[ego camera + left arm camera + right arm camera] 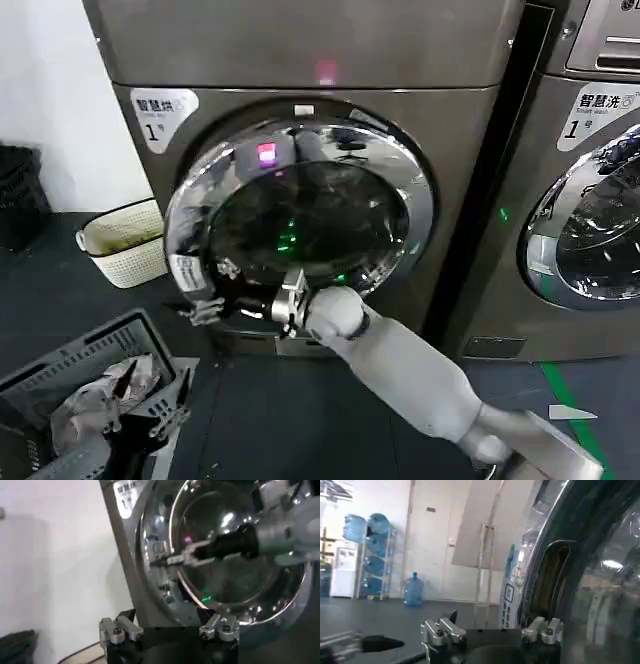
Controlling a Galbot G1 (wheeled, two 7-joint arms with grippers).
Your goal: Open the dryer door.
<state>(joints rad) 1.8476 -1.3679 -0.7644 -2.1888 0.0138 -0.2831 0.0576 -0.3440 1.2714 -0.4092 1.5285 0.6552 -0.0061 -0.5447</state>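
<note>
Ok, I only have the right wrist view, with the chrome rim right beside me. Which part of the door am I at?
Observer: The right gripper is at the lower-left edge of the dryer door, with its fingertips by the chrome rim.
Operator: Where's the other arm?
Observer: The left gripper is back from the door on its left side. It faces the door, is open and holds nothing.
Operator: Anything on the floor on that side?
Observer: A cream basket stands against the wall, left of the machine.
</note>
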